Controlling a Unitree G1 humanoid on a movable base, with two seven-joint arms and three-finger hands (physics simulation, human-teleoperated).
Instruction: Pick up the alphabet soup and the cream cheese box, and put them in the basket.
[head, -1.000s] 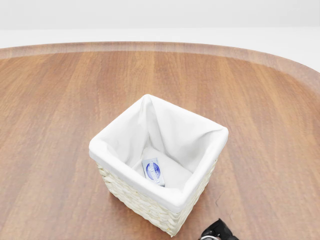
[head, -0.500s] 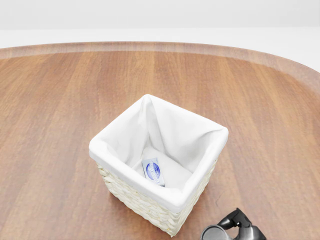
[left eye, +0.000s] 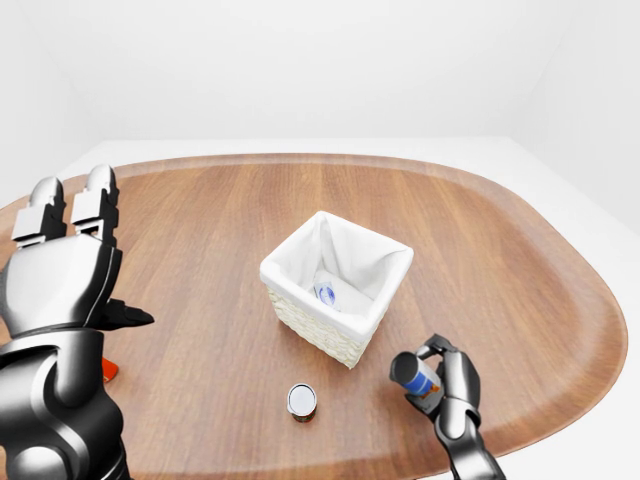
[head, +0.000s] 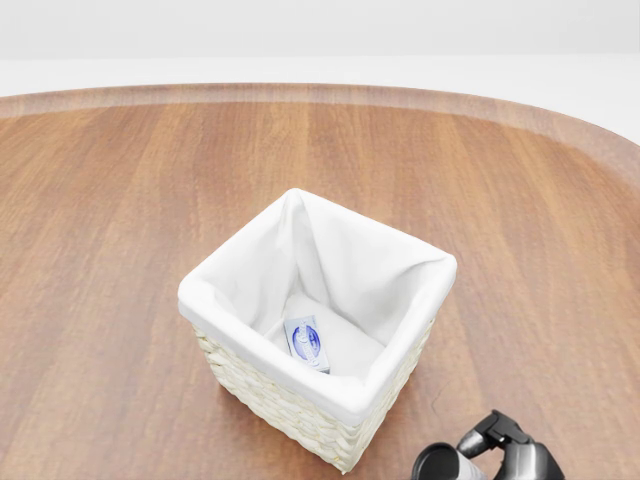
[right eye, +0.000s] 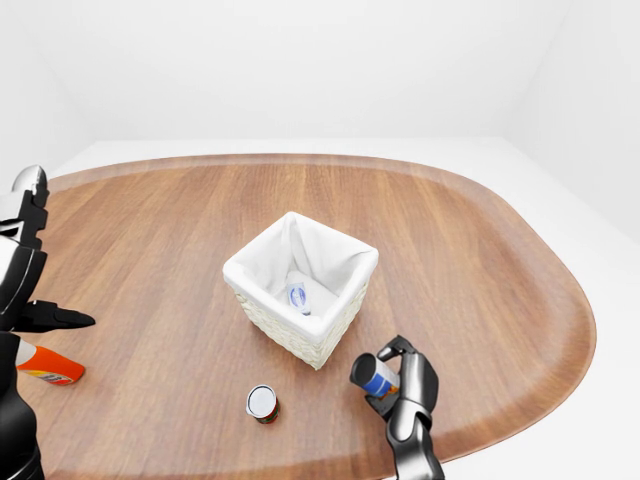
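Right hand (right eye: 388, 385), fingers closed round soup can (right eye: 372, 374), now raised higher beside basket (head: 395, 385). Cheese box (head: 306, 342) already inside. Left hand (left eye: 62, 265) kept open.

Bare table (left eye: 480, 230) lies all round the basket (left eye: 335, 325); only a small can (left eye: 301, 401) stands below it; its mouth gapes unblocked.

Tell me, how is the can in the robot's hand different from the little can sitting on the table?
The held can is gripped in the right hand, lifted and tipped sideways; the small can stands upright on the wooden table, untouched. The held can shows a blue and orange label and a dark end; the small can shows a white lid with a dark rim. The held can looks longer. Both are round cans below the basket in the right-eye view.
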